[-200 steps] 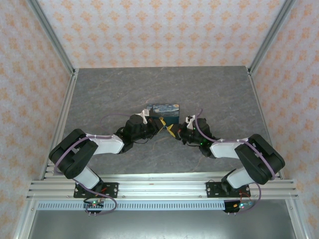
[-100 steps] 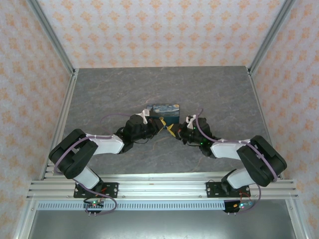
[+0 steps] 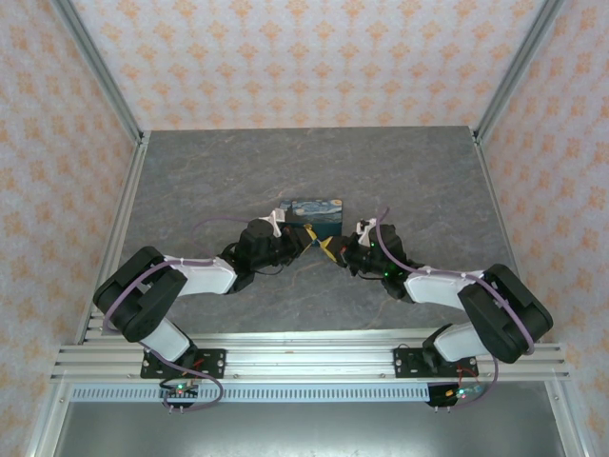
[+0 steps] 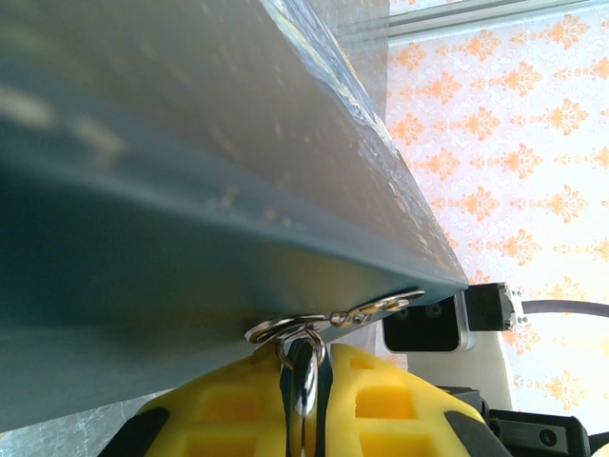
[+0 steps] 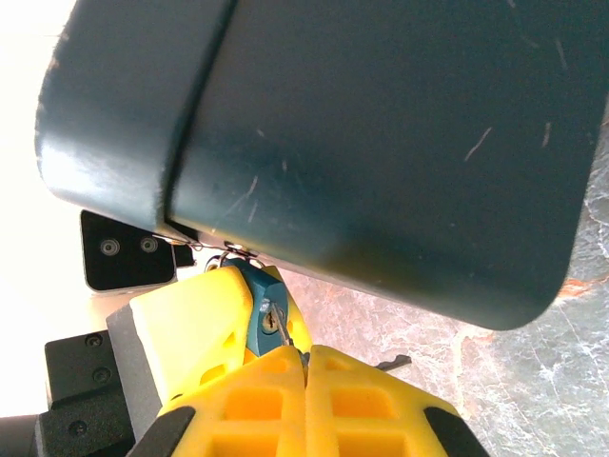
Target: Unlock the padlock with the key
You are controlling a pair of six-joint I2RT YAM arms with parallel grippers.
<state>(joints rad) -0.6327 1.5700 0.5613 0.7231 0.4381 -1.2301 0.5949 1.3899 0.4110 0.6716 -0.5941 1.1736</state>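
Padlock [image 5: 266, 322], teal with its keyhole showing, hangs on wire rings [image 4: 285, 331] at the near edge of the box [image 3: 316, 211], mid-table. The left gripper [image 4: 304, 371] pinches it between yellow fingers. The right gripper [image 5: 306, 367] meets it from the right with its fingers pressed together; I cannot tell whether they grip anything. The table [image 3: 409, 171] is grey and marbled. Walls [image 3: 285, 57] carry a peach pattern, with aluminium posts [image 3: 95, 67] at the corners.
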